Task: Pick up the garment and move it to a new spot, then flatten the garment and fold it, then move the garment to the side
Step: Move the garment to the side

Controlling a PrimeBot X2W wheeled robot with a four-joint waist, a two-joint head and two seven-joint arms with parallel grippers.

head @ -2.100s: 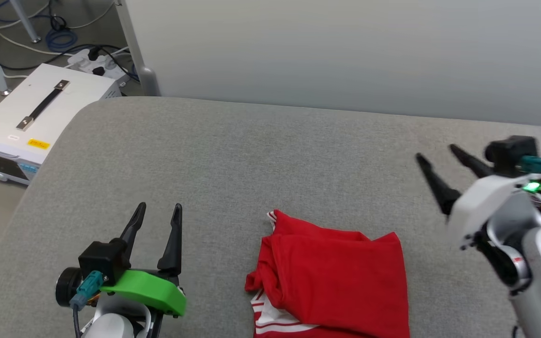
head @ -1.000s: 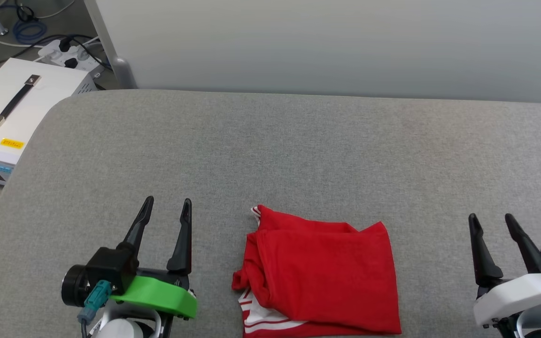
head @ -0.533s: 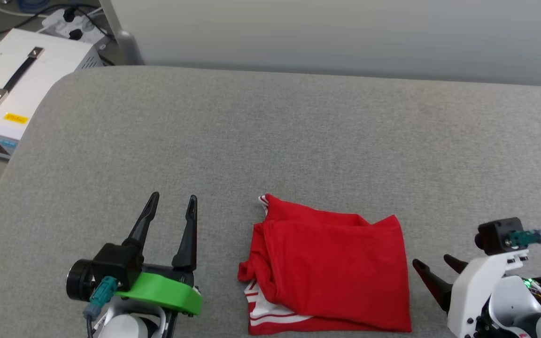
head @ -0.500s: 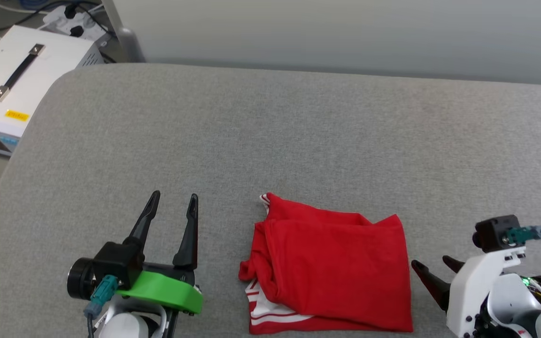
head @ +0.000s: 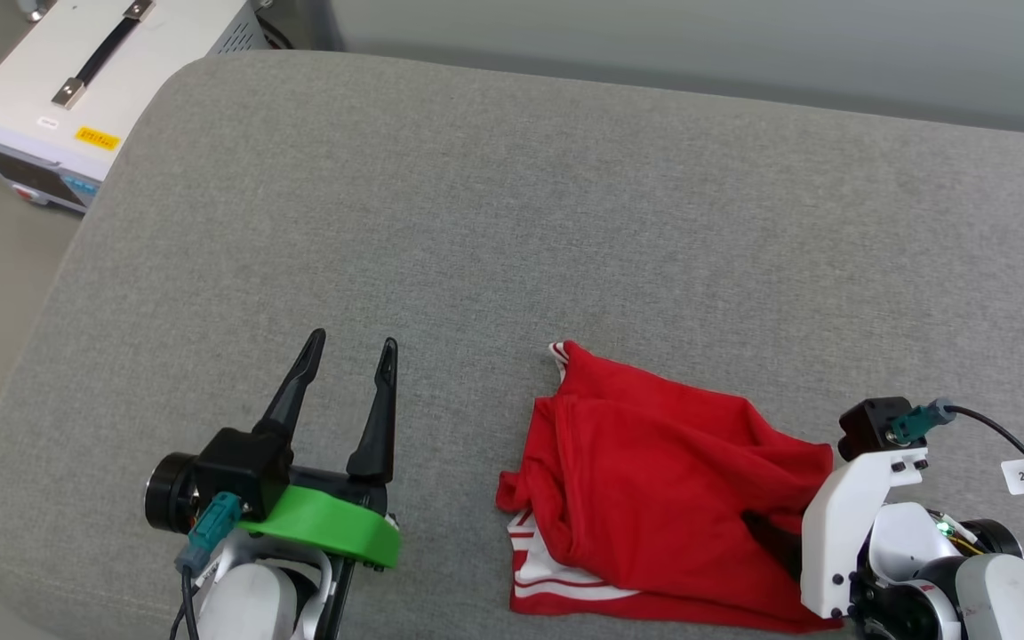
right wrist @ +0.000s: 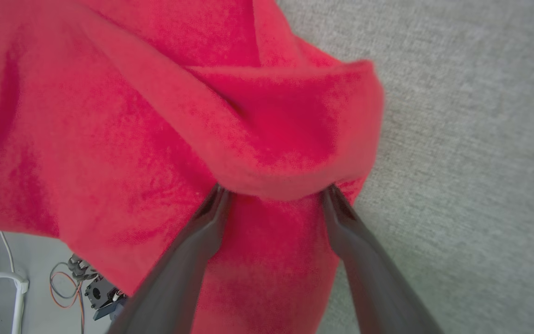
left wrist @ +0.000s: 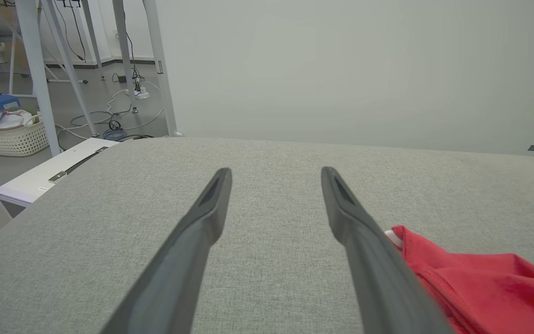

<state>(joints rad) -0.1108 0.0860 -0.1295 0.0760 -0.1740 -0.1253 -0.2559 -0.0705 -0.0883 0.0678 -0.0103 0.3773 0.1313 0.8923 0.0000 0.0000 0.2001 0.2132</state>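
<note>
The right arm comes in low at the right edge of the red garment (head: pixel 654 480), which lies on the grey cushion (head: pixel 512 204). Its end effector (right wrist: pixel 275 189) is spread wide, with the fingertips under a raised fold and apparently not pinching it. The left end effector (head: pixel 354 340), open and empty, points forward, apart to the garment's left.

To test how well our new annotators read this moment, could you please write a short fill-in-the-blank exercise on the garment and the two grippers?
1. The garment lying on the grey cushion is mostly ____ in colour.
2. The left gripper is ____, with bare cushion showing between its fingers.
3. The right gripper has its fingertips hidden under a fold of the ____.
4. The white box beside the cushion has a ____ handle on top.

Missing words: red; open; garment; black.
</note>
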